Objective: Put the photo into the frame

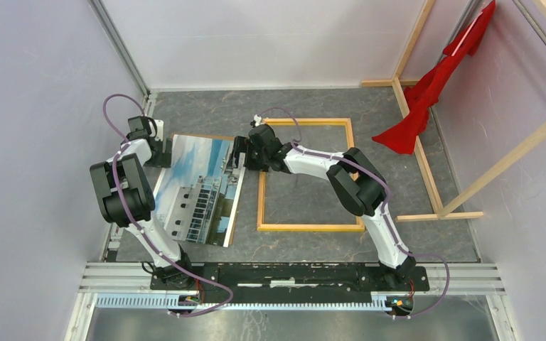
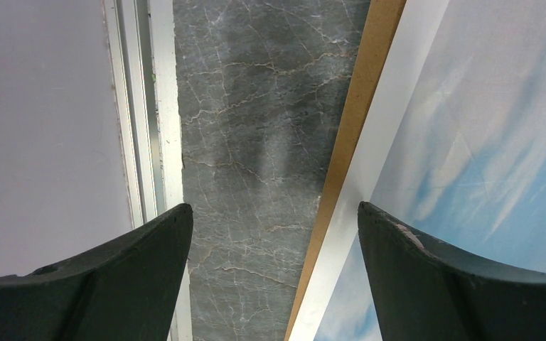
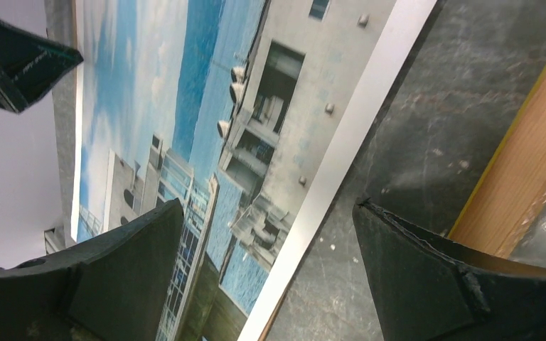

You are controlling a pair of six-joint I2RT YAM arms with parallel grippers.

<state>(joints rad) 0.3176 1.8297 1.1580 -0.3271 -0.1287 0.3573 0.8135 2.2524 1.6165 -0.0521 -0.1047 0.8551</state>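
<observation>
**A:** Top external view: which step was in hand?

**B:** The pick-up, I'd judge. The photo (image 1: pixel 199 192) lay picture-up on the table (image 1: pixel 206 114), left of the frame (image 1: pixel 309 227) and apart from it.

**A:** And the grippers?

**B:** Both had their jaws wide apart and held nothing. The left gripper (image 2: pixel 274 207) hung over the photo's left edge, where a brown backing (image 2: pixel 359 92) showed beneath. The right gripper (image 3: pixel 270 206) straddled the right edge, with one finger above the print and one above bare table. Whether either touched the photo, I couldn't tell.

**A:** Next?

**B:** Probably pinching that thin, flat edge, which looked awkward to get under. Then carrying it right to the frame, which lay wood-side up.
</observation>
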